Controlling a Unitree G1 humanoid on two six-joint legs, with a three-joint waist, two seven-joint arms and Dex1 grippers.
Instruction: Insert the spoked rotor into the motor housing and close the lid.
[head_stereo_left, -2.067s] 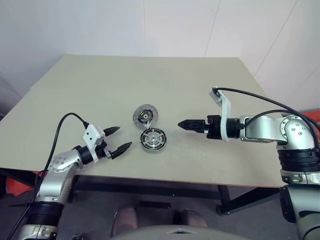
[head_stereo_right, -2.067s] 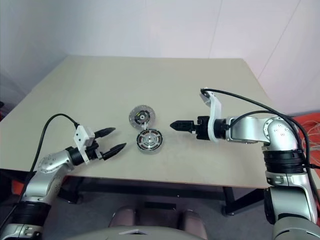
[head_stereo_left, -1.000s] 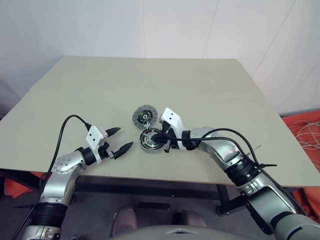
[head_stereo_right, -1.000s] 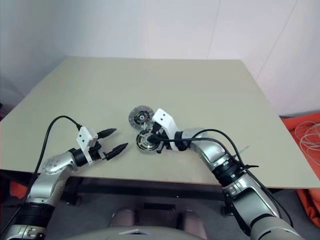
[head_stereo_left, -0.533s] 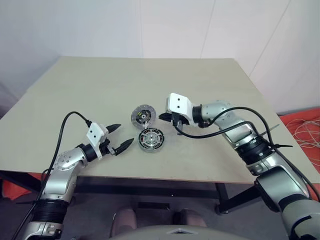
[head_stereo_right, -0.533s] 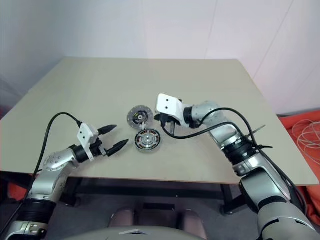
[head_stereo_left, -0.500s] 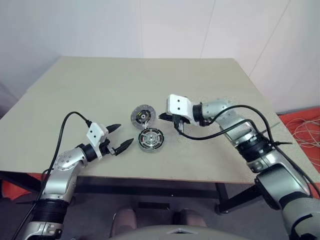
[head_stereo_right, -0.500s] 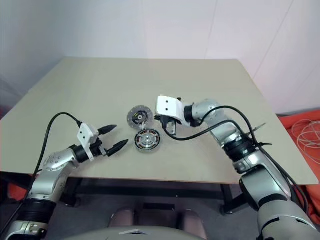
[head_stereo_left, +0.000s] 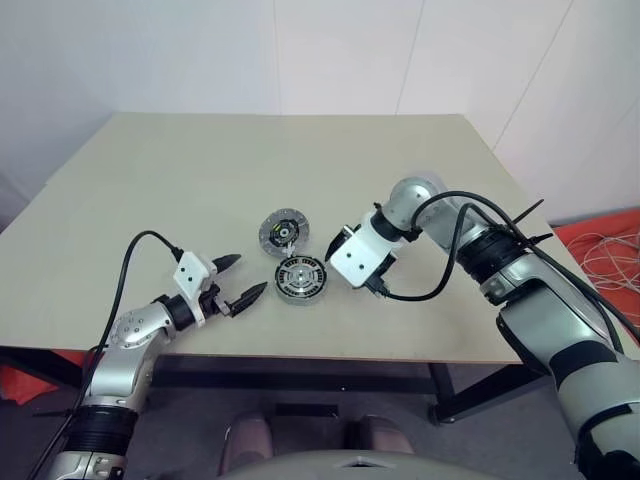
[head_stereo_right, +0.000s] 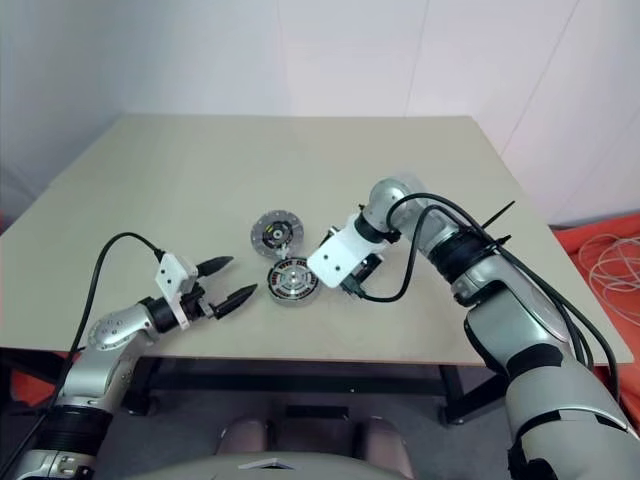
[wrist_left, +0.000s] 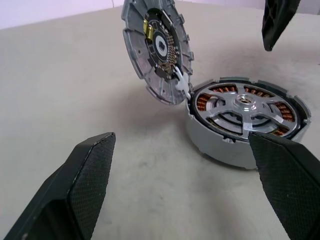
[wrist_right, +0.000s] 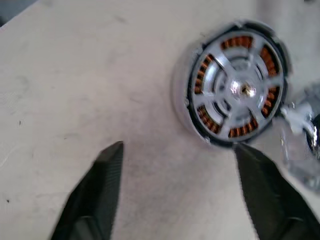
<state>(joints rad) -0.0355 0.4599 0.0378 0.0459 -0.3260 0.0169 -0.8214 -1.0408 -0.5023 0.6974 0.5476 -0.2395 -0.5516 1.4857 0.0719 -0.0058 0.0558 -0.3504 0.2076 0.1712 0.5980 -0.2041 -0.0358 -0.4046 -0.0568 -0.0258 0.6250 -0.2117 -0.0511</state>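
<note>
The motor housing (head_stereo_left: 301, 279) sits near the table's front middle. The spoked rotor (wrist_left: 241, 104) lies inside it, with copper windings showing between its silver spokes. The lid (head_stereo_left: 283, 231) stands tilted just behind the housing, its dark face with white and yellow bits turned toward the housing; a small white piece (wrist_left: 183, 82) touches the housing's rim. My left gripper (head_stereo_left: 249, 274) is open and level, a short way left of the housing. My right gripper (wrist_right: 179, 146) is open and points down, hovering just right of the housing and holding nothing.
The beige table (head_stereo_left: 180, 170) stretches wide behind and to both sides of the parts. Its front edge (head_stereo_left: 330, 355) runs close below the housing. Black cables (head_stereo_left: 440, 285) loop from my right wrist above the table.
My right gripper, open and level to the right of the housing a second ago, has come lower and rolled over to point down. The left gripper stayed still.
</note>
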